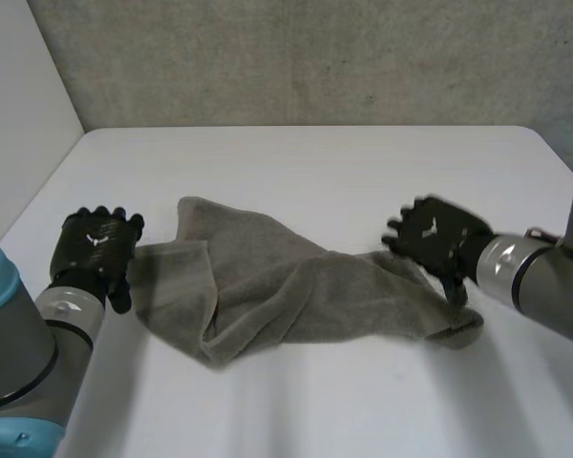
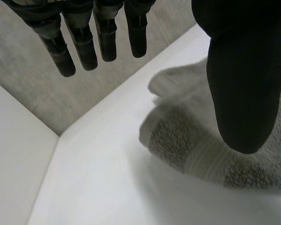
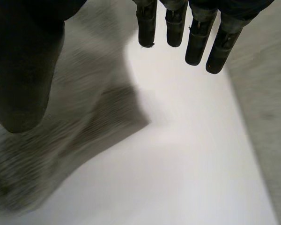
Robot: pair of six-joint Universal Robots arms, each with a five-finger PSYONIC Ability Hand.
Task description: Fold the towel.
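Observation:
A grey towel [image 1: 267, 286] lies crumpled and loosely bunched across the middle of the white table [image 1: 315, 162]. My left hand [image 1: 97, 243] hovers at the towel's left end, open. In the left wrist view its fingers [image 2: 84, 42] are straight and the thumb stands apart above the towel's edge [image 2: 192, 140], holding nothing. My right hand [image 1: 435, 237] is over the towel's right end, also open. In the right wrist view its fingers [image 3: 196, 37] are straight above bare table, with the thumb over the towel [image 3: 84, 112].
A grey wall [image 1: 315, 57] rises behind the table's far edge. A white panel [image 1: 19, 105] stands along the table's left side. Bare tabletop lies beyond the towel and in front of it [image 1: 315, 410].

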